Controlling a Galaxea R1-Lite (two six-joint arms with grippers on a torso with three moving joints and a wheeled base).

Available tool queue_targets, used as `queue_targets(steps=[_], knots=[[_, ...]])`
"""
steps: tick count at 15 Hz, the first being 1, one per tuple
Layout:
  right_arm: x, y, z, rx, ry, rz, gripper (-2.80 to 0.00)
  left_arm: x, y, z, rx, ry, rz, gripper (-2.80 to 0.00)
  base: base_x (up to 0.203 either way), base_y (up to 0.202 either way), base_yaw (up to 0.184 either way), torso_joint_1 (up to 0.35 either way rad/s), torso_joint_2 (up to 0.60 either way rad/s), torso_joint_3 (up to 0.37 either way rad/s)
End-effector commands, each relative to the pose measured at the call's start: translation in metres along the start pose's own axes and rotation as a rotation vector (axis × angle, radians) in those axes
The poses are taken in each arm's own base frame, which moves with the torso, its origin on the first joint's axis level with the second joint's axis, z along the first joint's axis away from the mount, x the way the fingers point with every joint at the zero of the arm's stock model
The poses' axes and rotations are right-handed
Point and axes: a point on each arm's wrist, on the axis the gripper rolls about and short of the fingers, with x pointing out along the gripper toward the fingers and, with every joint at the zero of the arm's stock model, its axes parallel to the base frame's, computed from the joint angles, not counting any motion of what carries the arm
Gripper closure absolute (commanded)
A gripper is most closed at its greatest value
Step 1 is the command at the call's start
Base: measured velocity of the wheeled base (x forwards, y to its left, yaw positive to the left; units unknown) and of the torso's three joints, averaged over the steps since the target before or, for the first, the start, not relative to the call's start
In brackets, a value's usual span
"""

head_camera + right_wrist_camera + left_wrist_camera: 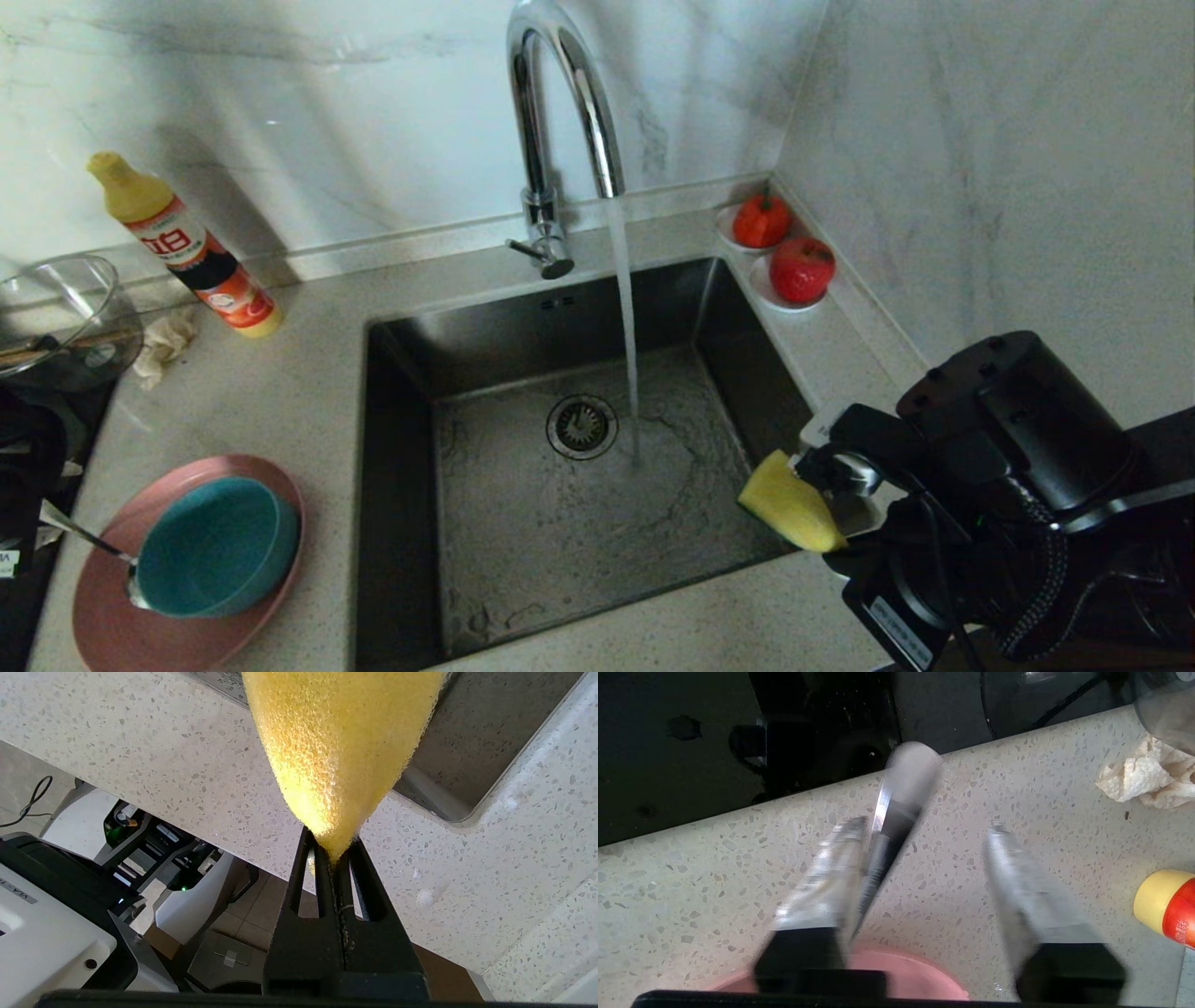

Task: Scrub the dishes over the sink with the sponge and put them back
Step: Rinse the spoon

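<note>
A pink plate (103, 607) lies on the counter to the left of the sink (523, 532), with a teal bowl (217, 546) on it. A metal spoon (89, 539) rests on the plate beside the bowl, its handle pointing off to the left. In the left wrist view my left gripper (925, 823) hangs over the plate's rim (901, 975). Its fingers are apart, and the spoon handle (901, 788) lies between them against one finger. At the sink's front right corner my right gripper (332, 845) is shut on the yellow sponge (789, 504) (341, 742).
Water runs from the chrome tap (560, 112) into the basin near the drain (582, 426). A detergent bottle (187, 247), a beige cloth (166, 341) and a glass bowl (56, 317) are at the back left. Two red fruits (800, 268) on saucers fill the back right corner.
</note>
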Motion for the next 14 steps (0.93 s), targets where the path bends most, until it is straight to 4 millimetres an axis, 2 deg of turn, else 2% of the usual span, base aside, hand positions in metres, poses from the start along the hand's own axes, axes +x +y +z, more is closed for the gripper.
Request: queue_targets(steps=[1,14], knots=[[0.0007,0.0003,-0.0001,-0.001,0.003,-0.001,0.00,0.0001,-0.0001,0.0002,-0.007,-0.001,-0.001,0.00,0.000,0.000,0.000,0.000,0.00,0.000],[0.0008,-0.0008,-0.0008,0.003,0.007,-0.003,0.00,-0.0024,0.0007,-0.0004,-0.011,0.008,0.009,0.00,0.000,0.000,0.000,0.000,0.00,0.000]])
